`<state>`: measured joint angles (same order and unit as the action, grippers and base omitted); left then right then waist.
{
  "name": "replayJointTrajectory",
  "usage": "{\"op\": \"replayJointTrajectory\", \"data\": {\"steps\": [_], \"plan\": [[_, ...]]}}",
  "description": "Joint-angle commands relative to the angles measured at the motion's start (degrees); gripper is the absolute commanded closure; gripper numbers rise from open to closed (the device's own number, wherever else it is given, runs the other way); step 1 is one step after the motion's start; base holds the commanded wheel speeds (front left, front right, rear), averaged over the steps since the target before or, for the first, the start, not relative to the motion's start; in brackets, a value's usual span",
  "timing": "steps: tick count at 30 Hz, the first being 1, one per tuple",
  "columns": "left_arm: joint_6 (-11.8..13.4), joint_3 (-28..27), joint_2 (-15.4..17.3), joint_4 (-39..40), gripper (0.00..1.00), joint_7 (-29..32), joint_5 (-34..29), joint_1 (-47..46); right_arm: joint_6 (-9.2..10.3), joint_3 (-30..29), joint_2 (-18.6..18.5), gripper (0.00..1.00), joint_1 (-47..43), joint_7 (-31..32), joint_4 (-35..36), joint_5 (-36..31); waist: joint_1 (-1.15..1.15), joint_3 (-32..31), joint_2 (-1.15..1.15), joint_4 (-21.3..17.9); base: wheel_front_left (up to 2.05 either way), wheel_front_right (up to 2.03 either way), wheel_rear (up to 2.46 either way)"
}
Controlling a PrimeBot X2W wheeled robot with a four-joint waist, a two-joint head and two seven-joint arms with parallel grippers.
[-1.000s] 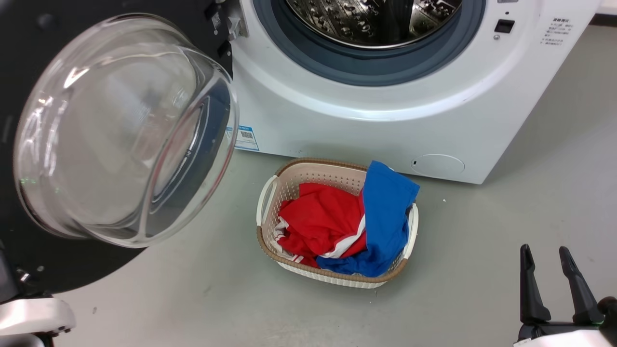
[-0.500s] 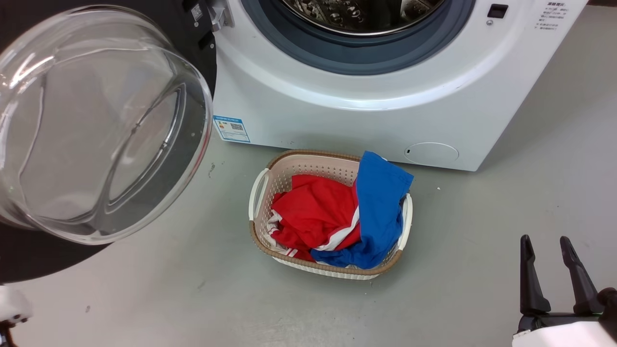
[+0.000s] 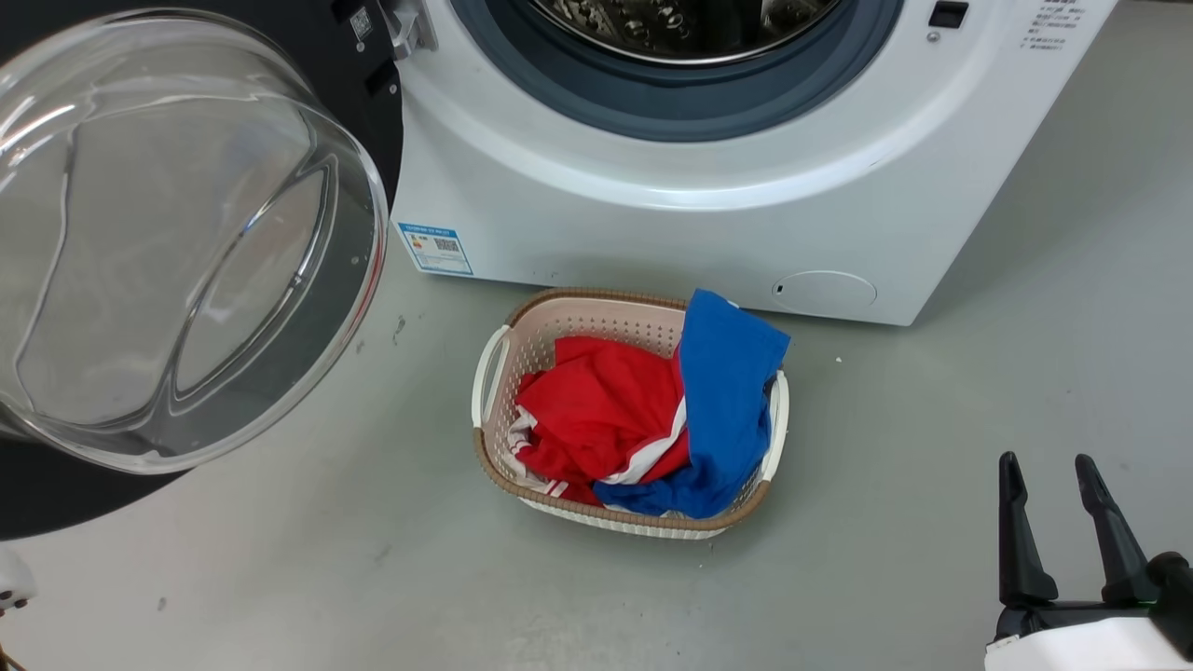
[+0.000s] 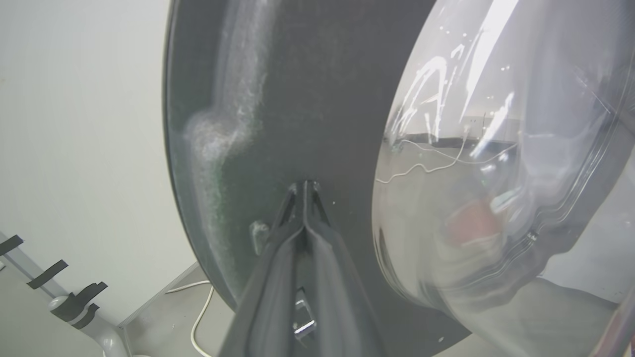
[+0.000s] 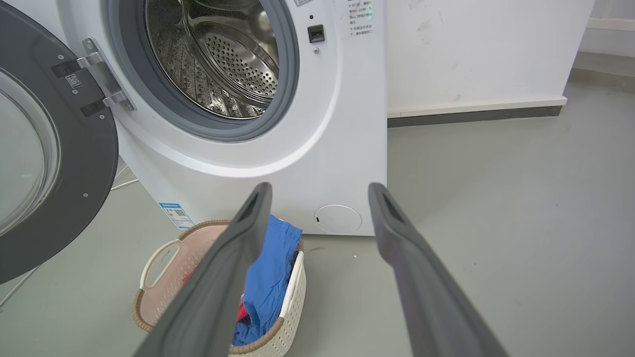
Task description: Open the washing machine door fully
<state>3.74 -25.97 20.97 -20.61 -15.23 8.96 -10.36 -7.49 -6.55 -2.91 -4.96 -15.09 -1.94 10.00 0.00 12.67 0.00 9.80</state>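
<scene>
The washing machine (image 3: 652, 233) is white, and its steel drum (image 5: 223, 54) lies open to view. The washing machine door (image 3: 56, 494), a black disc with a clear glass bowl (image 3: 177, 242), hangs swung out to the left on its metal hinge (image 5: 99, 74). In the left wrist view my left gripper (image 4: 305, 184) is shut, with its tips against the black inner face of the door (image 4: 297, 99), beside the bowl (image 4: 496, 173). My right gripper (image 3: 1046, 458) stands open at the lower right with nothing in it, well clear of the machine; its wrist view (image 5: 320, 187) looks at the machine's front.
A beige laundry basket (image 3: 489, 373) with red and blue clothes stands on the grey floor in front of the machine, also in the right wrist view (image 5: 163, 253). A blue sticker (image 3: 433, 249) and a round cap (image 3: 825, 291) mark the lower front. A white wall lies to the right.
The door has swung wider, away from the machine, so the blue sticker now shows whole. The head camera has shifted. My left forearm has slid off the lower left. The right gripper is unmoved.
</scene>
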Motion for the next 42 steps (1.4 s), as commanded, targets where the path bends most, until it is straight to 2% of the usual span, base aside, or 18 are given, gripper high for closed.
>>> {"op": "replayJointTrajectory", "data": {"steps": [1,10,17,23,31,38,39,40,41,42], "plan": [[0.1,0.0,0.0,-0.1,1.0,0.1,-0.5,-0.5,-0.01,0.1,0.1,0.0,0.3,-0.1,-0.3,-0.1,0.0,-0.5,0.0,-0.1,0.0,0.0,0.0],[-0.5,1.4,-2.1,7.4,1.0,0.1,-4.0,4.0,-0.01,-0.5,0.1,0.0,-1.5,-0.1,-0.4,1.2,0.0,-5.0,0.0,-0.8,0.0,0.0,0.0],[-1.9,5.4,-5.6,17.2,1.0,0.1,-5.7,7.1,-0.01,-0.7,0.1,0.0,-2.8,-0.1,1.4,0.5,0.0,-8.4,0.0,-0.9,0.0,0.0,0.0],[-3.6,10.2,-7.3,21.9,1.0,0.1,-7.8,8.6,-0.01,-0.6,0.1,0.0,-3.9,-0.1,3.0,-0.4,0.0,-10.8,0.0,-1.7,0.0,0.0,0.0],[-6.3,18.2,-11.1,24.3,1.0,0.1,-8.5,10.3,-0.01,0.2,0.1,0.0,-5.5,-0.1,5.8,-2.2,0.0,-12.6,0.0,-3.3,0.0,0.0,0.0],[-8.0,24.2,-13.6,21.4,1.0,0.1,-8.5,11.9,-0.01,0.7,0.1,0.0,-6.9,-0.1,6.7,-2.2,0.0,-13.5,0.0,-4.8,0.0,0.0,0.0],[-7.9,24.5,-13.9,21.0,0.93,0.1,-8.4,12.1,-0.01,0.7,0.1,0.0,-7.0,-0.1,6.7,-2.1,0.0,-13.5,0.0,-5.0,0.0,0.0,0.0],[-7.8,24.8,-14.0,20.3,0.53,0.1,-8.5,12.3,-0.01,0.8,0.1,0.0,-7.1,-0.1,6.7,-2.0,0.0,-13.6,0.0,-5.2,0.0,0.0,0.0],[-7.9,25.2,-14.2,19.8,0.01,0.1,-8.5,12.6,-0.01,0.7,0.1,0.0,-7.3,-0.1,6.8,-1.8,0.0,-13.7,0.0,-5.4,0.0,0.0,0.0],[-7.8,25.5,-14.5,19.4,0.0,0.1,-8.4,12.6,-0.01,0.7,0.1,0.0,-7.6,-0.1,6.9,-1.6,0.0,-13.7,0.0,-5.6,0.0,0.0,0.0]]}}
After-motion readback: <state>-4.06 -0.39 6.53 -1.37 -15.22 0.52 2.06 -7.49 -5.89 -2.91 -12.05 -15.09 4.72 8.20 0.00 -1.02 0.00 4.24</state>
